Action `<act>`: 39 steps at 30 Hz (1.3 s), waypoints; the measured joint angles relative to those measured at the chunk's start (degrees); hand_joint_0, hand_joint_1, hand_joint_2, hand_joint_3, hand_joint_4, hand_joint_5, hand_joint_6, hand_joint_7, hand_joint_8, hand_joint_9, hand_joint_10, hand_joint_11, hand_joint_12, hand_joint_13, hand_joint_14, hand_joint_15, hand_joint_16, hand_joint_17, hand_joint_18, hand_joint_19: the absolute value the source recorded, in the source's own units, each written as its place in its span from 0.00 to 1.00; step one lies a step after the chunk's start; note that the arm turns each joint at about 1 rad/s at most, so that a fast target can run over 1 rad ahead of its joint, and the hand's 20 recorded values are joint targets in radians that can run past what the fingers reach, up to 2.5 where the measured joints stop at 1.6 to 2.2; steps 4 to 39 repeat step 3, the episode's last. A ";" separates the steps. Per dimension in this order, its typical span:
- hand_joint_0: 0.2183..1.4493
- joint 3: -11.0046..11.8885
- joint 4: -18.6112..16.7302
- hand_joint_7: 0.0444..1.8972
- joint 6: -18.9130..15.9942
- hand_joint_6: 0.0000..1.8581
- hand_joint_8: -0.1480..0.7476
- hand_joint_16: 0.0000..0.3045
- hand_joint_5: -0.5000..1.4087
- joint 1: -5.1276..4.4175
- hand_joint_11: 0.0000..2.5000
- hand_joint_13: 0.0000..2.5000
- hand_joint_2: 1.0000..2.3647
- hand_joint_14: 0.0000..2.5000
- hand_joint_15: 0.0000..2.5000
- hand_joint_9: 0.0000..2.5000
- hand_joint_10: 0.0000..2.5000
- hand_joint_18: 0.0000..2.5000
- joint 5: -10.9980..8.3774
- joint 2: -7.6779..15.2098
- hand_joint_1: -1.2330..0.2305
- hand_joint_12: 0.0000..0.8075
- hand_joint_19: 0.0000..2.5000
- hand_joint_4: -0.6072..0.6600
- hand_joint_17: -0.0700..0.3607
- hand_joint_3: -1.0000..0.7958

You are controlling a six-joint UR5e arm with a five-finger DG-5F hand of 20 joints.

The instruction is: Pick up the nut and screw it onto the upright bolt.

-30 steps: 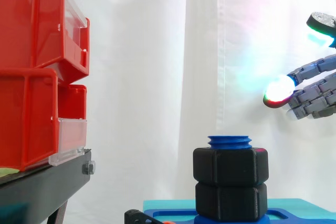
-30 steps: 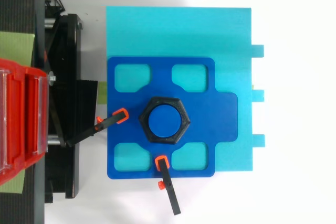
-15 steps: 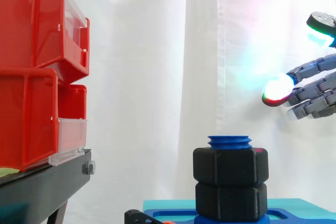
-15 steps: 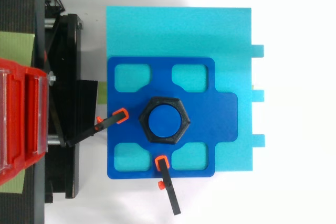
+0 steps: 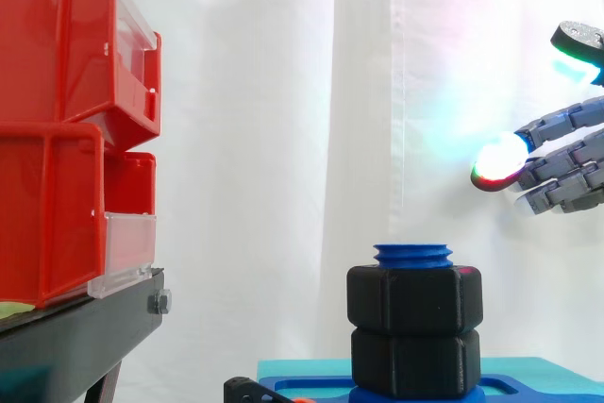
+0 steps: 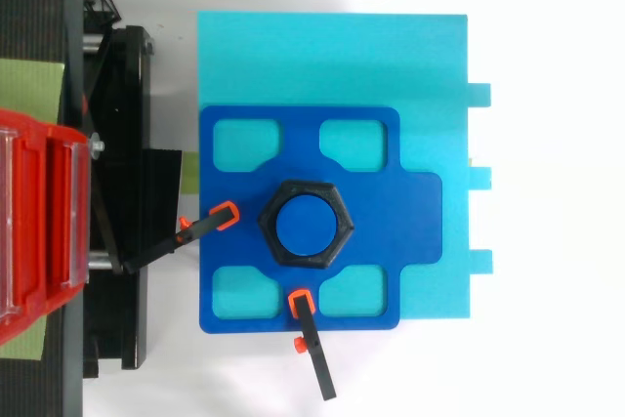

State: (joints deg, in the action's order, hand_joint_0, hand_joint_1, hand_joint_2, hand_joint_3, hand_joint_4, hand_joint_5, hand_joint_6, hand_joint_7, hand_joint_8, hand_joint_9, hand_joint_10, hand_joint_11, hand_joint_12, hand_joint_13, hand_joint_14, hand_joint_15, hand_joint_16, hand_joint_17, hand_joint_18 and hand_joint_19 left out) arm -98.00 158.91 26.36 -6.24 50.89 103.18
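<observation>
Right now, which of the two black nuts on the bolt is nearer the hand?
The upper nut, just under the blue bolt tip; the lower nut sits beneath it, down at the blue base.

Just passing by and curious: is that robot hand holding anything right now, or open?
Robot hand: open, holding nothing, up and to the right of the bolt.

We look down on a black hex nut (image 6: 342, 210) ringing the blue bolt (image 6: 306, 225), at the middle of a dark blue plate (image 6: 410, 222) on a cyan base (image 6: 332, 56). Orange-tipped clamps (image 6: 205, 229) meet the plate's left and lower edges. Red bins (image 6: 39, 231) sit on a black stand (image 6: 122, 124) at the left.
</observation>
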 measured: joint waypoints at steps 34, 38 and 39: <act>0.20 -0.01 0.00 0.33 0.00 0.27 0.39 0.17 0.13 -0.01 0.00 0.00 0.00 0.00 0.00 0.00 0.00 0.00 0.00 0.00 0.57 0.44 0.00 0.57 0.44 0.28; 0.20 -0.01 0.00 0.33 0.00 0.27 0.39 0.17 0.13 -0.01 0.00 0.00 0.00 0.00 0.00 0.00 0.00 0.00 0.00 0.00 0.57 0.44 0.00 0.57 0.44 0.28; 0.20 -0.01 0.00 0.33 0.00 0.27 0.39 0.17 0.13 -0.01 0.00 0.00 0.00 0.00 0.00 0.00 0.00 0.00 0.00 0.00 0.57 0.44 0.00 0.57 0.44 0.28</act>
